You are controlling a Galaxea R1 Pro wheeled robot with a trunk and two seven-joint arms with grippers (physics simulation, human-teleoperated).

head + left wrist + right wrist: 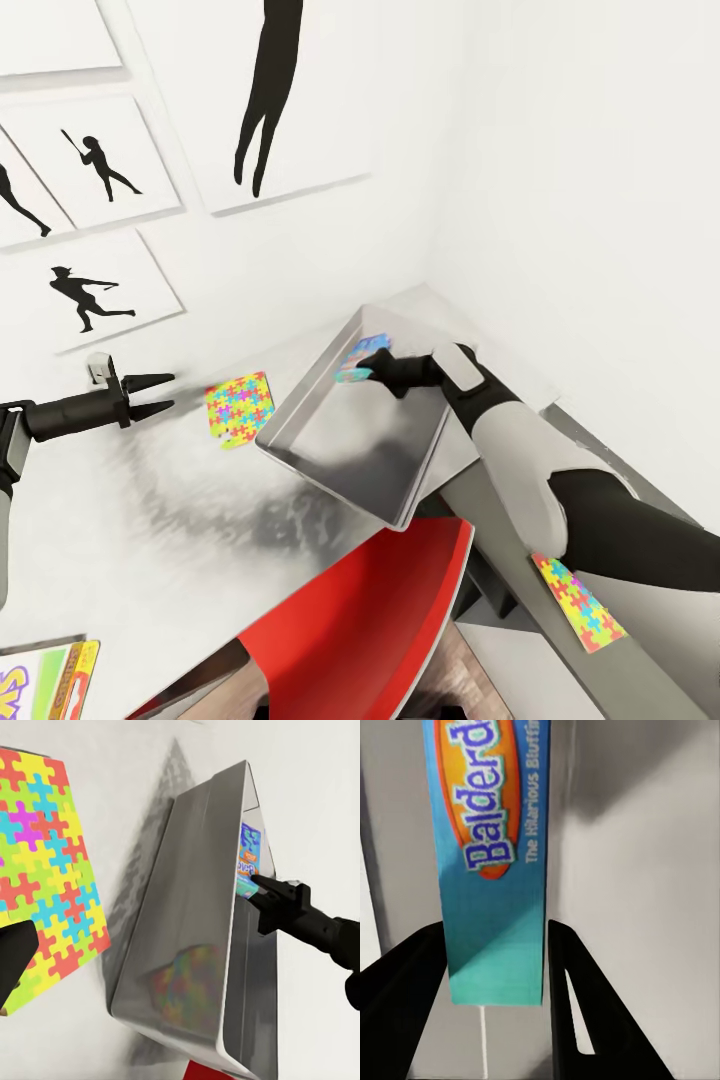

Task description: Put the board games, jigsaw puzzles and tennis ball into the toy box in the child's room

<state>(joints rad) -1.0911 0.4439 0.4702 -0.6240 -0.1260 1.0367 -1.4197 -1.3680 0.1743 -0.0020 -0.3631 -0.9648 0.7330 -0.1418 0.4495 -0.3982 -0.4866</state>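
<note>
Over the toy box [330, 450], right tool [362, 367] pinches a blue board game [362, 355] by its edge, ready to drop in. Left tool [160, 393], empty w/ fingers apart, hovers beside jigsaw puzzle [238, 408] on worktop [120, 520].

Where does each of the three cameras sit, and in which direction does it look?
Head view: high on the robot, looking down on the table, both arms, the left gripper.
Left wrist view: along the left arm, toward a jigsaw puzzle and the toy box.
Right wrist view: between the right gripper fingers, at a board game.
Shared: toy box, board game.
</note>
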